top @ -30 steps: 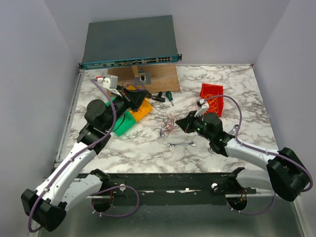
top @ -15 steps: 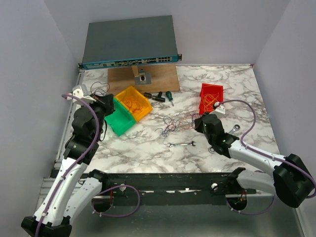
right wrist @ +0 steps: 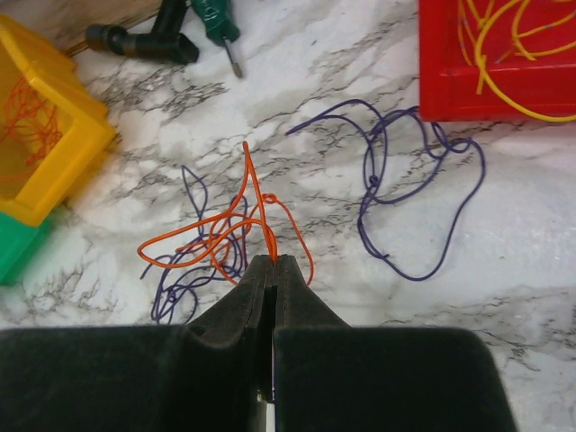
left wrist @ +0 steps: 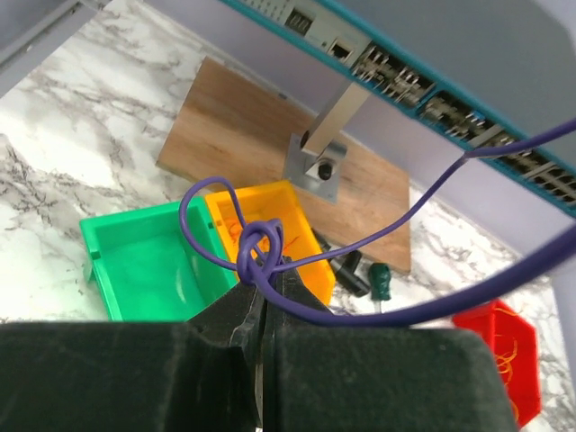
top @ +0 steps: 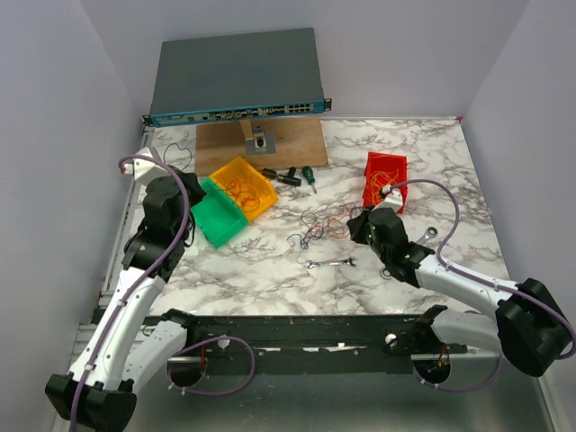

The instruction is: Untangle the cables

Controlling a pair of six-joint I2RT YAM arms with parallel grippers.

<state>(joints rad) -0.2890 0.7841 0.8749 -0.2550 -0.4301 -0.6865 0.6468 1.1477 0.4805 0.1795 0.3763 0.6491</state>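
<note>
Near the middle of the worktop the loose cables lie in a curly heap, right at the tips of my right hand. That hand is pinched tight on an orange cable, which comes up from between the fingers and loops off to the left, tangled there with thin purple strands. Another purple cable lies apart to the right in open loops, just beside the red bin, which holds yellow wires. A wrench lies on the marble on my side of the heap. Over by the left edge, my left hand has its fingers pressed together on a thin purple wire, which knots at the tips and curls up in a loop. Past it I see the green bin and, touching it, the yellow bin with orange wires inside
</note>
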